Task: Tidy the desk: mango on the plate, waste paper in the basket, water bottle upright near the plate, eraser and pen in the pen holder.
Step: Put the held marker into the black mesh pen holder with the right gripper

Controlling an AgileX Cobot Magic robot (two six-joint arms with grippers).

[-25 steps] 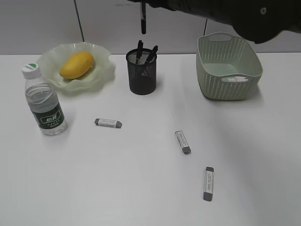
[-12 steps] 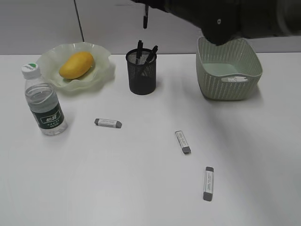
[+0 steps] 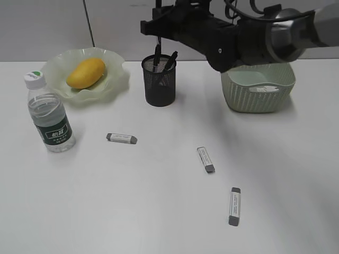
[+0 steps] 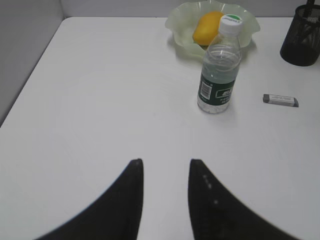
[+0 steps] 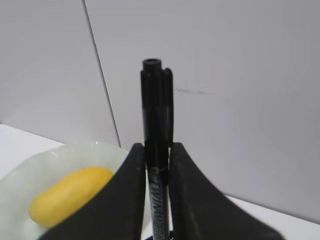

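Right claw [image 5: 156, 165] clamped on a black pen [image 5: 156, 130], pen upright between the two fingers, cap end sticking above them. In the exterior view the right arm [image 3: 233, 37] reaches across from the right, the pen hanging over the black mesh pen holder [image 3: 159, 81], which already has dark pens in it.

Left claw [image 4: 165, 200] fingers apart, holding nothing, high over bare white surface [image 4: 100, 100].

Mango [image 3: 86, 72] lies on the ruffled green plate [image 3: 114, 84], back left. Water bottle [image 3: 49, 112] upright just in front of the plate, near the left edge. Green basket [image 3: 258, 74] back right, partly behind the arm. Three erasers lie flat on the surface: one [image 3: 122, 138] left of centre, one [image 3: 206, 159] centre, one [image 3: 234, 206] front right, well apart. Wide open room across the front and far right.
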